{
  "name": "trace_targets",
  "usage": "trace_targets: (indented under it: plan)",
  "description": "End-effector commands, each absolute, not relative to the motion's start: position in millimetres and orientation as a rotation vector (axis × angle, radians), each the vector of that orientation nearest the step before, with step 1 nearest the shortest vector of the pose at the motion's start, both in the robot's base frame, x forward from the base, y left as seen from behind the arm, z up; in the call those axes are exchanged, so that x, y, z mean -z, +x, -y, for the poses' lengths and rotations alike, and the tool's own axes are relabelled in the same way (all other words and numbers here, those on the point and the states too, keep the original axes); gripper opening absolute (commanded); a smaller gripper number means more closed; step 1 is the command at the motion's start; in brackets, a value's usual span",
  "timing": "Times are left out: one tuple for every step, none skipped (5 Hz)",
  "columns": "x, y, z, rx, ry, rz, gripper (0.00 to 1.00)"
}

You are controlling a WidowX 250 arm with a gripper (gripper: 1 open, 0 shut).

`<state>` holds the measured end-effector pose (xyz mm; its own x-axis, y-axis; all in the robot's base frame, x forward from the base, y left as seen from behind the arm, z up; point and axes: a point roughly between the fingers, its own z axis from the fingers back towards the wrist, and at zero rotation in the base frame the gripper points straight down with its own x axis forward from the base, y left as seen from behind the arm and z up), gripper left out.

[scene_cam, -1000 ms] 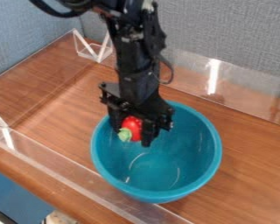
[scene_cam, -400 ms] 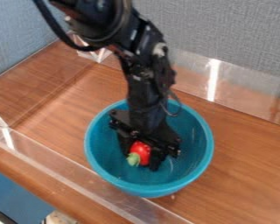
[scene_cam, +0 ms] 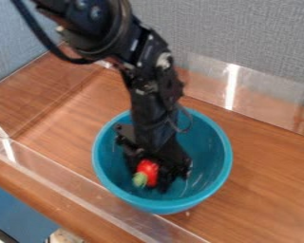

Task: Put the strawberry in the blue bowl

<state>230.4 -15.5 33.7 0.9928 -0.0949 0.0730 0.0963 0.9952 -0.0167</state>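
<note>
Setting: a wooden table (scene_cam: pixel 53 104) fills most of the frame, edged by a clear plastic wall (scene_cam: pixel 262 90) at upper right and backed by a grey-blue panel.
Blue bowl: the blue bowl (scene_cam: pixel 212 166) sits low in the centre of the frame, upright on the table.
Arm: a black robot arm (scene_cam: pixel 142 71) reaches from upper left, pointing down into the bowl.
Claw: the claw (scene_cam: pixel 151 173) is clamped on the strawberry, its jaws on either side of it.
Strawberry: the strawberry (scene_cam: pixel 148 173) hangs low inside the bowl, near its left inner wall; whether it touches the bottom cannot be told.
Step in hand: release, by my reading.
Doing it well: part the jaws fully while low, then lift straight up, clear of the rim, so the bowl is not nudged.
</note>
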Motion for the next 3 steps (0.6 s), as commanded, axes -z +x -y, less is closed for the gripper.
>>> trace_targets:
  plan:
    - [-50.0,236,1,0.118,-0.018,0.11,0.0]
    - [-57.3,238,-8,0.142,-0.023,0.109,0.0]
    - [-64.5,240,0,0.18,-0.03,0.115,0.0]
